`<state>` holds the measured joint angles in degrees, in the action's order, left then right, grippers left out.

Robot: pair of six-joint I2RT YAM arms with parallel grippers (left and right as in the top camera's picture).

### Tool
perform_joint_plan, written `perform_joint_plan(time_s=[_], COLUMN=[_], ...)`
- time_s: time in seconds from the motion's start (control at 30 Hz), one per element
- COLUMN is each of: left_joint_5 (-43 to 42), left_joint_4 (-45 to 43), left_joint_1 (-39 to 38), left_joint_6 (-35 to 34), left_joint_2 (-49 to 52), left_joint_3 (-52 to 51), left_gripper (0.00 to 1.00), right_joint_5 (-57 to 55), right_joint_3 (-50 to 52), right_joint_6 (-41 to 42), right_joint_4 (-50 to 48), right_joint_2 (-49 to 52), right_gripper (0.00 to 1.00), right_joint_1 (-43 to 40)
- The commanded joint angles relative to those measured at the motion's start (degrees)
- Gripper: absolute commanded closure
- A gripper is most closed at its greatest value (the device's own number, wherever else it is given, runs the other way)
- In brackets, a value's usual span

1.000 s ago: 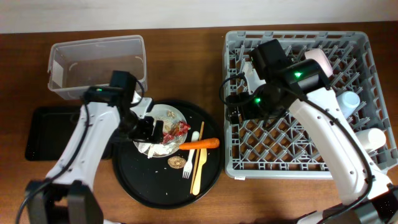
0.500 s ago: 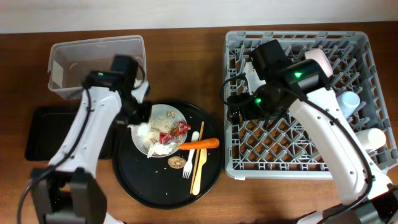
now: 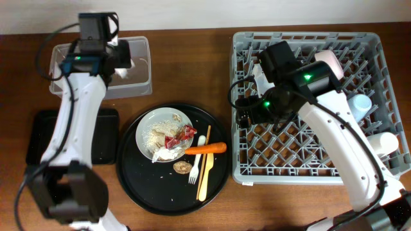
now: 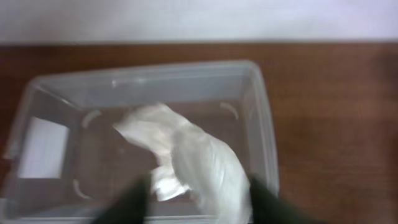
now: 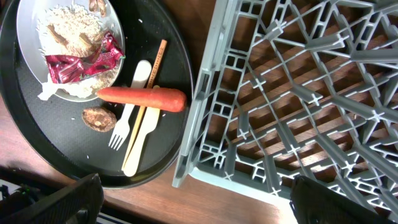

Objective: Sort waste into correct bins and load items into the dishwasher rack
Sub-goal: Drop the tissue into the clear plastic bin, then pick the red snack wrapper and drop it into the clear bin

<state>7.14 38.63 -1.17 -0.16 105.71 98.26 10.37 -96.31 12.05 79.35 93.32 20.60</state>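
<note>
My left gripper [image 3: 122, 61] is over the clear tub [image 3: 142, 82]. In the left wrist view its blurred fingers [image 4: 199, 208] are spread apart, with a crumpled white napkin [image 4: 199, 155] between them inside the tub [image 4: 264, 118]. My right gripper [image 3: 247, 112] is open and empty above the left edge of the grey rack [image 3: 302, 160]. The white plate [image 3: 153, 128] holds rice grains, a red wrapper [image 3: 183, 135] and another napkin [image 3: 166, 154]. The carrot [image 3: 207, 148], brown lump [image 3: 182, 167], white fork [image 3: 194, 168] and yellow knife [image 3: 205, 174] lie beside it.
The plate and scraps sit on a round black tray [image 3: 154, 196]. The shallow black rectangular tray [image 3: 38, 138] lies at the left. A pink bowl [image 3: 327, 59], a light blue cup [image 3: 361, 104] and a white cup [image 3: 387, 142] stand in the rack's right side.
My left gripper lifted a napkin off the plate and carried it back and left to the clear tub, where its fingers now stand apart. The right arm has not moved.
</note>
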Motion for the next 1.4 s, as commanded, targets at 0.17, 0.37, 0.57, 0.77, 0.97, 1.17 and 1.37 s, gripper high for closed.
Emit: perform_joint_plan(time_s=[0.17, 0.37, 0.57, 0.77, 0.97, 1.17, 1.37], left_joint_5=[-18.8, -25.6, -26.9, -26.9, -22.5, -14.1, -13.1], left_joint_4=[27.8, 29.9, 20.8, 19.1, 20.7, 8.7, -5.6], left_joint_1=[-4.3, -9.7, -9.7, -9.7, -9.3, -0.2, 5.4], left_joint_6=[-0.5, -0.5, -0.5, -0.5, -0.3, -0.7, -0.7], left_joint_2=[-1.3, -0.9, -0.9, -1.3, -12.3, -15.5, -3.9], left_joint_3=[1.5, -19.0, -26.9, -26.5, -18.0, -5.9, -5.9], left_gripper=[0.01, 0.02, 0.74, 0.99, 0.99, 0.99, 0.99], right_joint_5=[-2.6, -6.6, -6.6, -6.6, -6.6, -6.6, -6.6], right_joint_3=[0.0, 0.0, 0.0, 0.0, 0.0, 0.0, 0.0], right_joint_6=[1.1, 3.7, 3.3, 3.2, 3.2, 3.0, 3.0], right_joint_4=[0.4, 2.0, 3.4, 3.9, 4.0, 4.0, 4.0], right_joint_2=[-0.3, -0.3, -0.3, -0.3, -0.3, -0.3, -0.3], right_gripper=[0.02, 0.01, 0.01, 0.01, 0.01, 0.01, 0.01], right_joint_1=[-0.1, -10.6, -17.2, -17.2, -17.2, -17.2, -17.2])
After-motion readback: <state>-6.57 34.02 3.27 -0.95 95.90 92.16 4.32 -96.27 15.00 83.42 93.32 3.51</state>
